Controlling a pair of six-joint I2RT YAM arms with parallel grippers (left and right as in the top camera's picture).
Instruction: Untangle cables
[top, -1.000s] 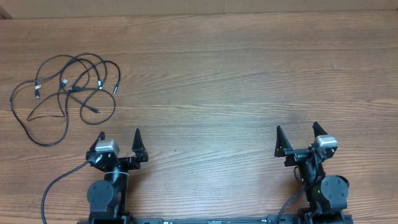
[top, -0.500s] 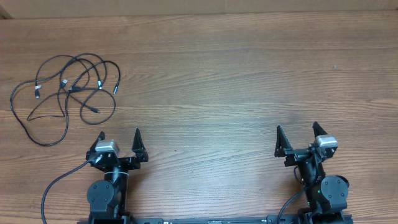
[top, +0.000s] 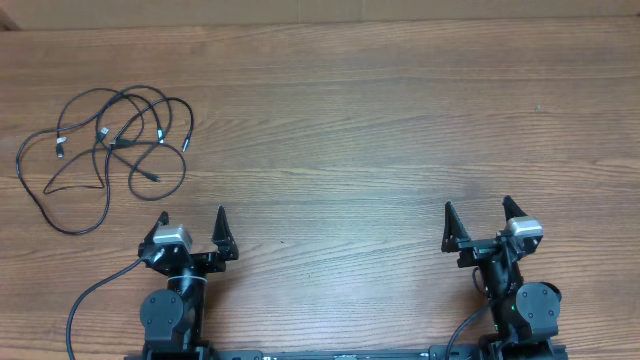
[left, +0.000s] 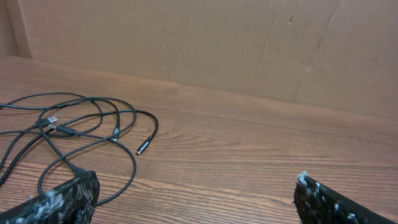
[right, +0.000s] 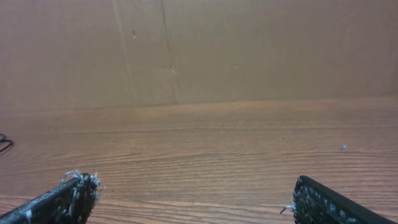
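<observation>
The cables (top: 105, 150) are thin black cords with small plug ends, lying in overlapping loops at the far left of the wooden table. In the left wrist view the cables (left: 74, 134) spread across the left half, one loop running close to the left finger. My left gripper (top: 192, 216) stands open at the table's near edge, just below and right of the tangle, with nothing between its fingers. Far from the cords, at the near right, my right gripper (top: 477, 206) is open and holds nothing. In the right wrist view only a bit of cord shows at the left edge.
A brown cardboard wall (left: 249, 43) runs along the table's far edge. Bare wooden tabletop (top: 380, 130) lies between and beyond the two arms. Thin black wires (top: 90, 300) trail from the grippers at the near edge.
</observation>
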